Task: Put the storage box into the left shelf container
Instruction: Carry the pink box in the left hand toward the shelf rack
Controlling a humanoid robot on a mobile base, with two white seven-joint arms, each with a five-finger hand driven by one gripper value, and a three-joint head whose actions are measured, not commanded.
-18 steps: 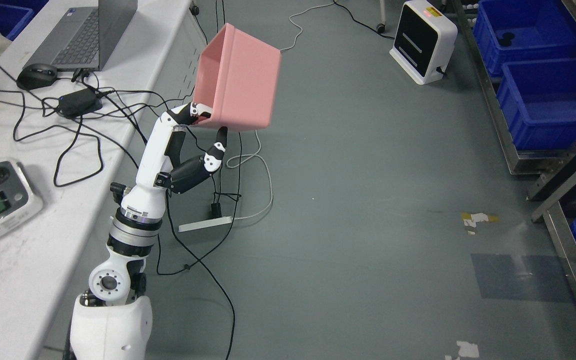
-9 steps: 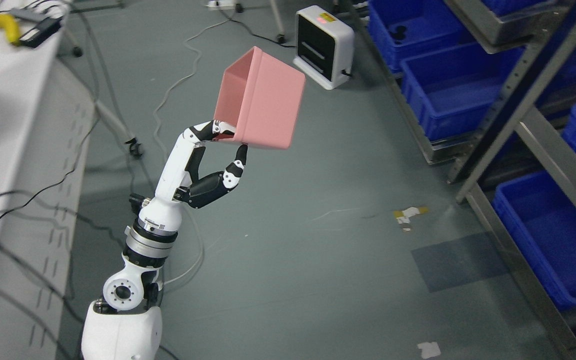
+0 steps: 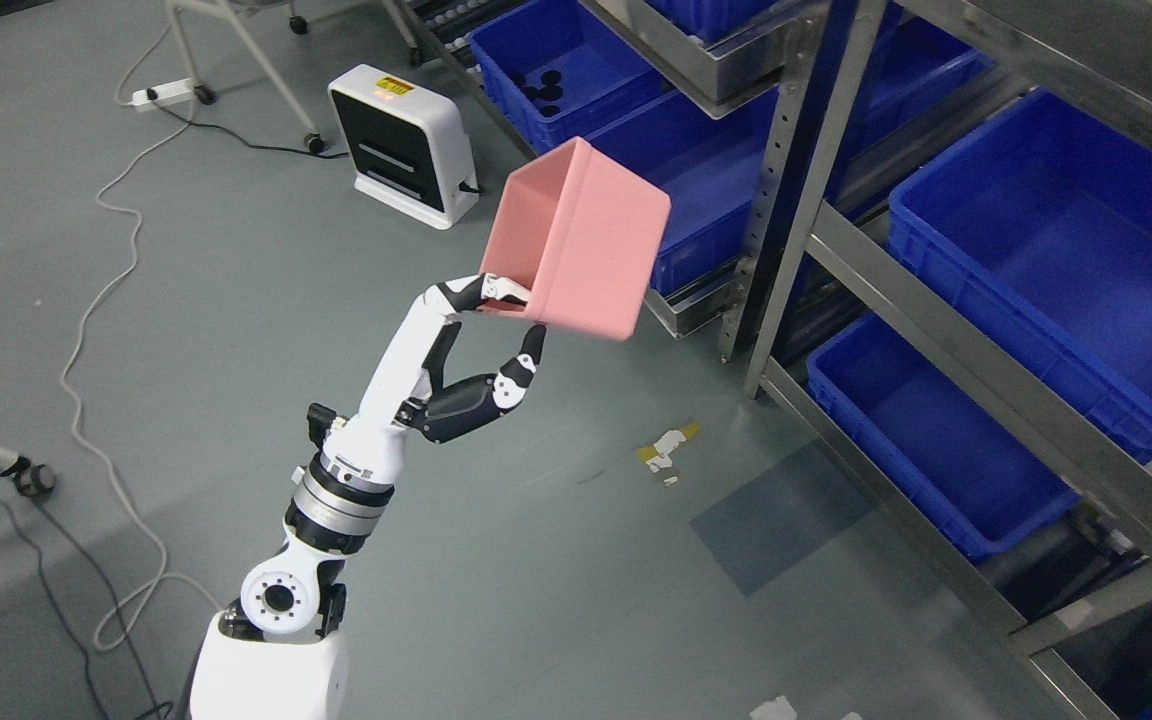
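Note:
A pink storage box (image 3: 581, 240) is held up in the air, tilted with its opening facing the upper left. My left hand (image 3: 501, 330) is shut on its lower rim, fingers over the edge and thumb under the base. A metal shelf rack (image 3: 816, 140) stands to the right. It holds blue containers: one large on the upper right level (image 3: 1066, 250), one on the low level (image 3: 926, 440), and others farther back (image 3: 706, 190). The box hangs above the floor, just left of the rack's post. My right arm is out of view.
A white box-shaped device (image 3: 403, 145) stands on the floor behind the box. Cables (image 3: 96, 300) run over the grey floor at the left. A caster wheel (image 3: 31, 480) shows at the left edge. Tape scraps (image 3: 666, 445) lie on the floor.
The whole picture has swung right: the table has left the view and the shelf rack has come in. My left hand still holds the pink box the same way.

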